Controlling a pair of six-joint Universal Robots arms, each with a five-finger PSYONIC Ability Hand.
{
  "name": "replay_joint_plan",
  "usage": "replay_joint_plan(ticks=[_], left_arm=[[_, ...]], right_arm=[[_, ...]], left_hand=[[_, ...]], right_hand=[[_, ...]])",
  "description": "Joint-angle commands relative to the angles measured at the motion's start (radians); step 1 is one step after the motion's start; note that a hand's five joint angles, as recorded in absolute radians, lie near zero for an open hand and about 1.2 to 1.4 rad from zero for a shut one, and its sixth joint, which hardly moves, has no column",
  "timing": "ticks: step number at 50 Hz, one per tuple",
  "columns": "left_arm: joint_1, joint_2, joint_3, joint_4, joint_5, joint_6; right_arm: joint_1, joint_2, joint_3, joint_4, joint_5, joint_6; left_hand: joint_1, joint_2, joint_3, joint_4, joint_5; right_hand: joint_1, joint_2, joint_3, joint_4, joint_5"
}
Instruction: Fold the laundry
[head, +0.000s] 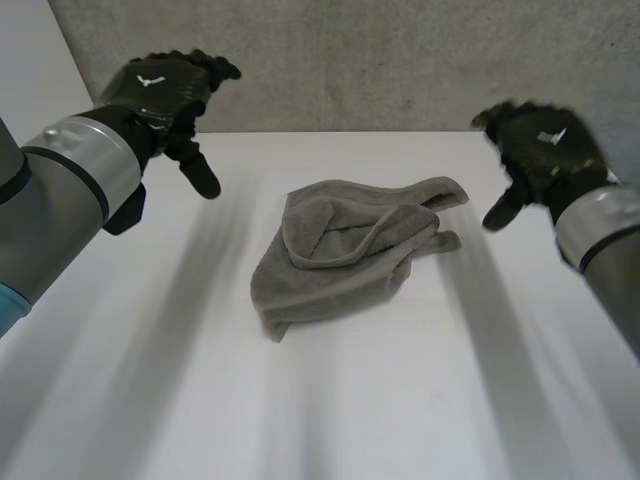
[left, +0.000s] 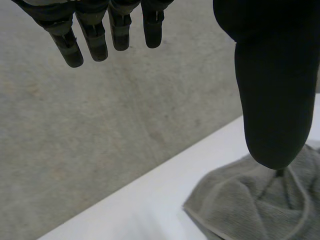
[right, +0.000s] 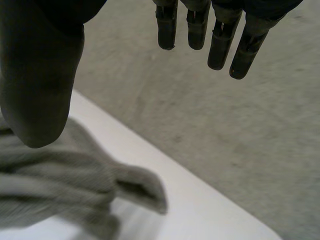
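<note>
1. Your grey towel (head: 340, 260) lies crumpled and half folded over itself mid-worktop (head: 450, 400), nearer the far edge.
2. Your left robot hand (head: 160, 85) and right robot hand (head: 545, 150) hang above the worktop on either side of it, fingers loose and apart, holding nothing.
3. Expect soft, light, floppy terry that sags and drags. Pinch it at a hemmed corner, not the bunched middle.

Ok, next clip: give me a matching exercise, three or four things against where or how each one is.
Things:
1 left hand
2 right hand
3 towel
4 table

Place or state:
a grey, crumpled in a heap
b white, bearing the towel
c raised, open, on the towel's right
d raised, open, on the towel's left

Pairs: 1-d; 2-c; 3-a; 4-b
</note>
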Motion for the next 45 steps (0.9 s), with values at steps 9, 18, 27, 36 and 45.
replay_joint_plan(ticks=[9,18,27,36,45], left_arm=[[0.001,0.015,-0.001,0.019,-0.041,-0.005],[0.003,0.014,-0.001,0.021,-0.038,-0.003],[0.004,0.014,0.001,0.021,-0.036,-0.003],[0.021,0.014,0.021,0.022,-0.035,-0.002],[0.023,0.014,0.013,0.022,-0.033,-0.002]], right_arm=[[0.005,0.036,-0.315,0.268,0.071,0.03],[0.005,0.053,-0.295,0.266,0.065,0.026],[0.007,0.09,-0.282,0.248,0.007,0.012],[0.106,0.328,-0.443,0.249,-0.231,0.0],[0.198,0.698,-0.764,0.326,-0.186,-0.02]], left_hand=[[0.0,0.009,0.006,0.009,-0.031],[0.0,0.009,0.006,0.009,-0.031],[0.0,0.009,0.006,0.009,-0.031],[0.0,0.009,0.006,0.009,-0.031],[0.0,0.009,0.006,0.009,-0.031]], right_hand=[[-0.056,-0.07,-0.063,-0.081,-0.059],[-0.056,-0.07,-0.063,-0.081,-0.059],[-0.056,-0.07,-0.063,-0.081,-0.059],[-0.056,-0.07,-0.063,-0.081,-0.059],[-0.035,-0.048,-0.041,-0.059,-0.037]])
